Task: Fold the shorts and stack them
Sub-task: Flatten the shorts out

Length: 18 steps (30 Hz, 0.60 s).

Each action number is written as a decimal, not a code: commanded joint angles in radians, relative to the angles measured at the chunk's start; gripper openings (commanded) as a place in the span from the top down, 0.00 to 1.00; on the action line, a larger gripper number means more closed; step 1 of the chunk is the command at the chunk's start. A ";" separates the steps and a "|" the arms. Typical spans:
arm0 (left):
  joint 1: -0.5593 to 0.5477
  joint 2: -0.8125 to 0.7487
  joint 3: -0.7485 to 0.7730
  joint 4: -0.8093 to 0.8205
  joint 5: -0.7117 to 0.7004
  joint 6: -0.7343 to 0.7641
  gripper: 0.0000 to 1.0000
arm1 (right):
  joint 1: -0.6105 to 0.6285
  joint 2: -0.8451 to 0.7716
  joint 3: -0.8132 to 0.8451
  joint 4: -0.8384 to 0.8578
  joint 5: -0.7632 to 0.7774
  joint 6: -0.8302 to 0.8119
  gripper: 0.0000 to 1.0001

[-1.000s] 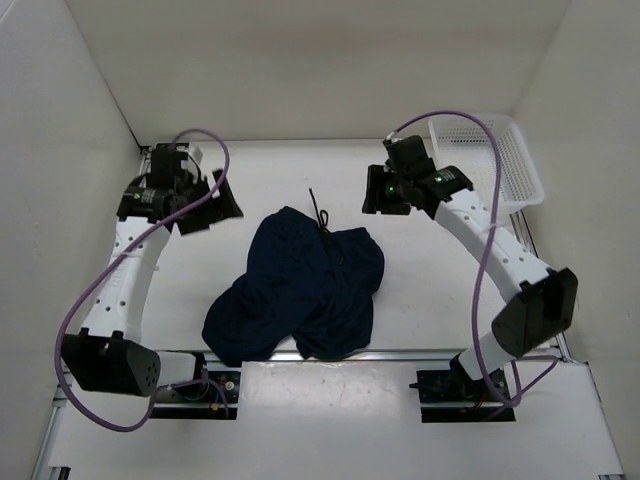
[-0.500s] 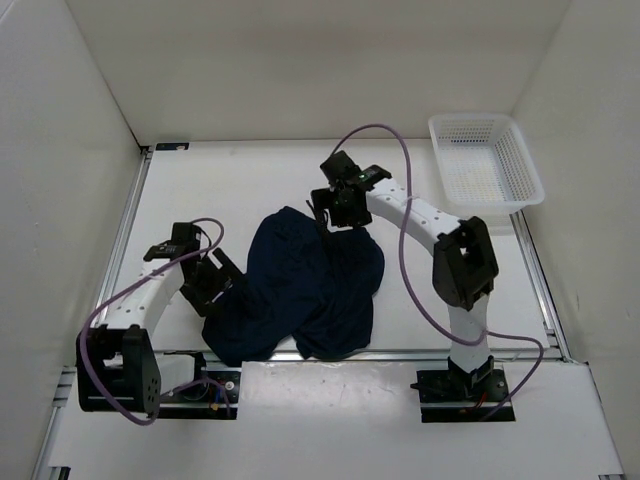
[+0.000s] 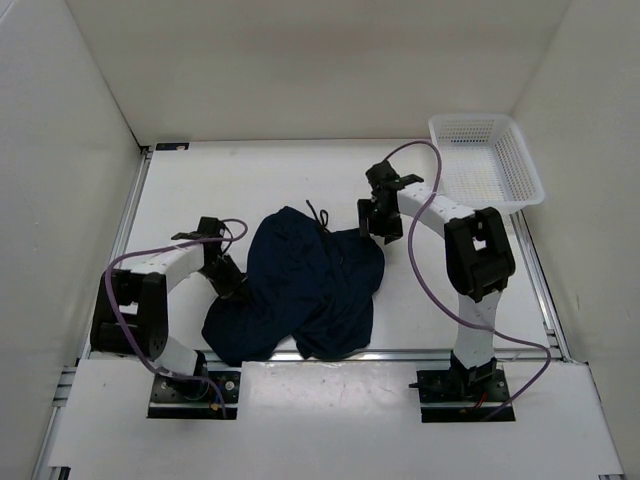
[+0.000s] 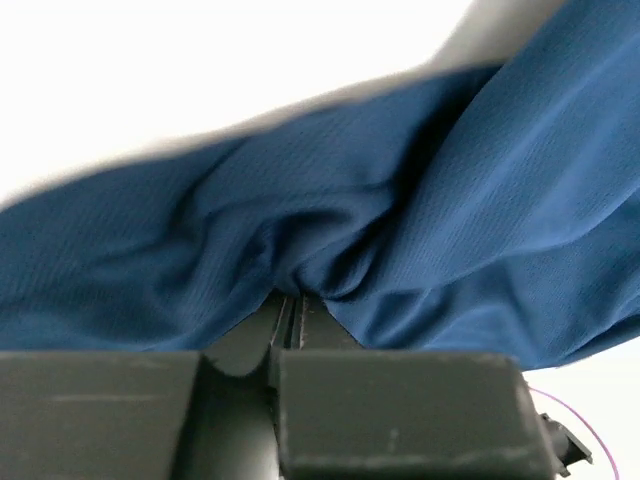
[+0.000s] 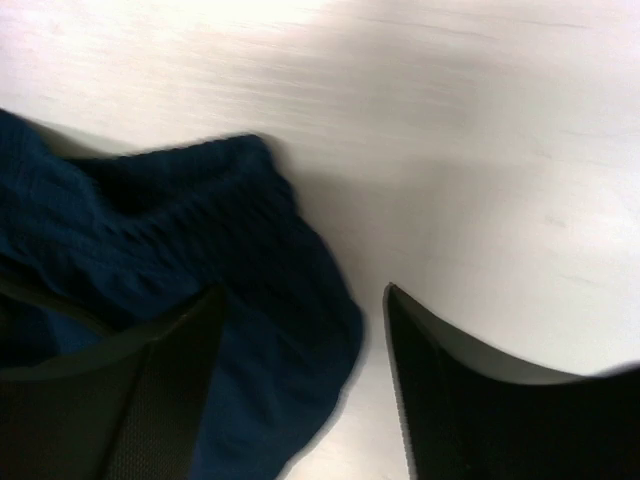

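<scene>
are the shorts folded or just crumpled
Crumpled, not folded: the shorts lie in a rumpled heap, drawstring trailing out, and the left gripper pinches a bunch of fabric.

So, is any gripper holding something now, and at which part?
The left gripper pinches the shorts by a bunched fold at their left edge. The right gripper is open and holds nothing.

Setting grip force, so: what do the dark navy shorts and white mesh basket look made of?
Dark navy shorts: thin, soft fabric, matte with faint sheen; fine weave and loose folds show. White mesh basket: likely rigid plastic; moulded lattice walls.
</scene>
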State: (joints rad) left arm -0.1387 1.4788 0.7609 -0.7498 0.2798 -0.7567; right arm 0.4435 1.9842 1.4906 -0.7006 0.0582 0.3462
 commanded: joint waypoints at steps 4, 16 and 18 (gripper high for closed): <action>0.092 0.067 0.185 0.021 0.002 0.086 0.90 | 0.012 0.047 0.025 0.130 -0.257 -0.053 0.69; 0.090 0.599 1.365 -0.373 -0.181 0.189 0.90 | -0.118 -0.310 -0.235 0.150 -0.170 0.134 1.00; 0.068 0.678 1.557 -0.399 -0.209 0.198 0.90 | -0.118 -0.409 -0.295 0.159 -0.152 0.174 1.00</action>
State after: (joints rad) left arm -0.0456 2.1475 2.0830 -1.0260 0.1497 -0.5900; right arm 0.3183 1.7100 1.2541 -0.5587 -0.1223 0.4446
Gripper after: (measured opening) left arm 0.115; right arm 0.014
